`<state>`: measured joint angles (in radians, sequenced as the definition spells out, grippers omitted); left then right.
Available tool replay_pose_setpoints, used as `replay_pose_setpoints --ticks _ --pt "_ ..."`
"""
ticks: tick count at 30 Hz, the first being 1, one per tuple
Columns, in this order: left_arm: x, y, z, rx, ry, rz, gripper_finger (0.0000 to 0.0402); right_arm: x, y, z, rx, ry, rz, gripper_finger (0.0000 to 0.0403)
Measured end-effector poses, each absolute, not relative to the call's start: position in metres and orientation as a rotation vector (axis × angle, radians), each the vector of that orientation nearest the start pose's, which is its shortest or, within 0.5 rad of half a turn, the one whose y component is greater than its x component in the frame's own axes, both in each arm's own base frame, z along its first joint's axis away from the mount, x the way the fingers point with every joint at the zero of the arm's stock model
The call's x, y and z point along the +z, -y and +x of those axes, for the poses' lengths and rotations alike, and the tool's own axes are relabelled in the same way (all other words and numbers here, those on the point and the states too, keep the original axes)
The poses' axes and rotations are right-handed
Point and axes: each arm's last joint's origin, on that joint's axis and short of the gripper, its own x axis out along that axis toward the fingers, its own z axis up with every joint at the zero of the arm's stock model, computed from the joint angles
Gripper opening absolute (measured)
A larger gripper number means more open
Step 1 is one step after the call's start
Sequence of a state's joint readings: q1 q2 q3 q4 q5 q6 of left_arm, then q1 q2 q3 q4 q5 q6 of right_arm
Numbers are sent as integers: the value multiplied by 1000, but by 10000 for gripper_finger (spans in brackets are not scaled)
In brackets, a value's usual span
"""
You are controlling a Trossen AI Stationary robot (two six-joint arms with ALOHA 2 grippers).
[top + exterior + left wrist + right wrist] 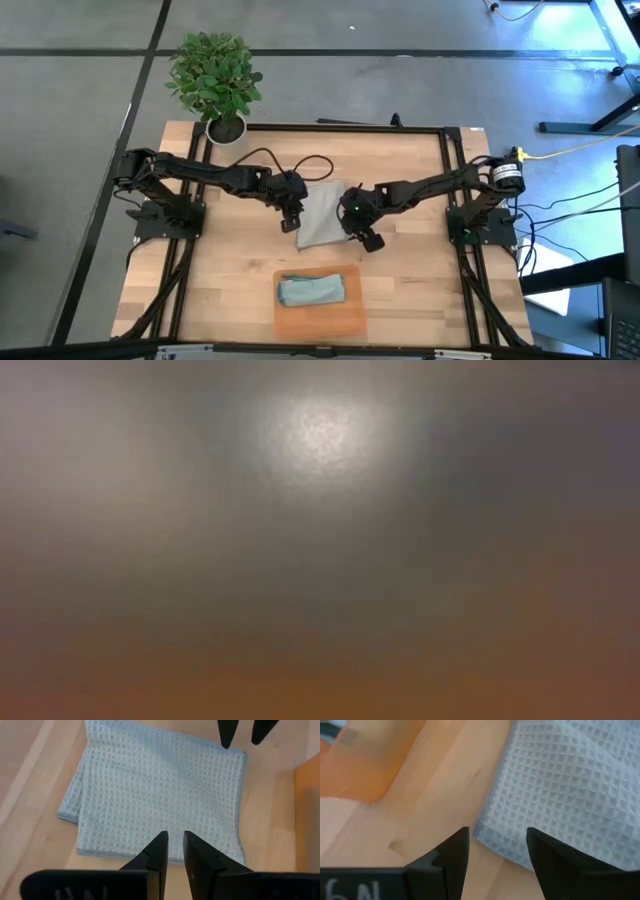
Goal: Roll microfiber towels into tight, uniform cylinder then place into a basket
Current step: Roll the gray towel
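Grey towel [322, 213] lies flat mid-worktop, waffle-weave microfiber with a stitched hem, one side folded over itself. Everything below is placed relative to it.

Left hand [291, 218] sits at its left edge, fingers a narrow slit apart, tips over the hem, nothing gripped. Right hand [366, 236] is at the towel's near right corner, fingers moderately apart, straddling the corner from above; nothing clamped as far as the wrist view shows.

Basket [320, 312], a shallow orange tray with low walls and rounded corners, sits on the near side of the grey towel, apart from it. Blue-teal towel [311, 290] lies bunched in the basket's far half, loosely rolled.

Potted plant [214, 78] in a white pot stands at the far left corner of the worktop [235, 280], well clear of the grey towel. Black cable loops from the left arm just beyond the towel's far edge. Worktop is pale wood planks in a black frame.

Partial white lettering on the wrist housings, not readable. Low view is fully blurred, nothing usable.
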<state>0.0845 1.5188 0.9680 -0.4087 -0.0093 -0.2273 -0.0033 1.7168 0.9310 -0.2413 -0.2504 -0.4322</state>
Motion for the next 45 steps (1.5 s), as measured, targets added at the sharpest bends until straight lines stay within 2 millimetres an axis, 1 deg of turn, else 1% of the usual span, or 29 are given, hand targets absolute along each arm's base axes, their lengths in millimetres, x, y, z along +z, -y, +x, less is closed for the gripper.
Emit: replay_pose_setpoints --ticks 3,9,17,30,36,39,42,45 --pt "211 -26 301 200 -944 -262 53 152 -10 325 429 -945 -289 212" --pt "211 -24 301 166 -952 -206 53 152 -12 324 424 -951 -314 231" --pt "211 -20 301 136 -955 -167 56 152 -12 324 424 -951 -313 233" --pt "209 -17 299 108 -983 -183 111 152 -12 325 424 -945 -318 233" --pt "208 -7 298 41 -1010 -104 114 149 -11 323 439 -929 -373 233" --pt "208 -3 298 24 -1012 -90 114 150 -11 325 432 -903 -380 233" --pt "208 0 298 15 -1013 -85 114 145 -12 327 435 -902 -379 233" --pt "208 1 298 11 -1013 -83 114 135 -16 327 462 -932 -377 233"
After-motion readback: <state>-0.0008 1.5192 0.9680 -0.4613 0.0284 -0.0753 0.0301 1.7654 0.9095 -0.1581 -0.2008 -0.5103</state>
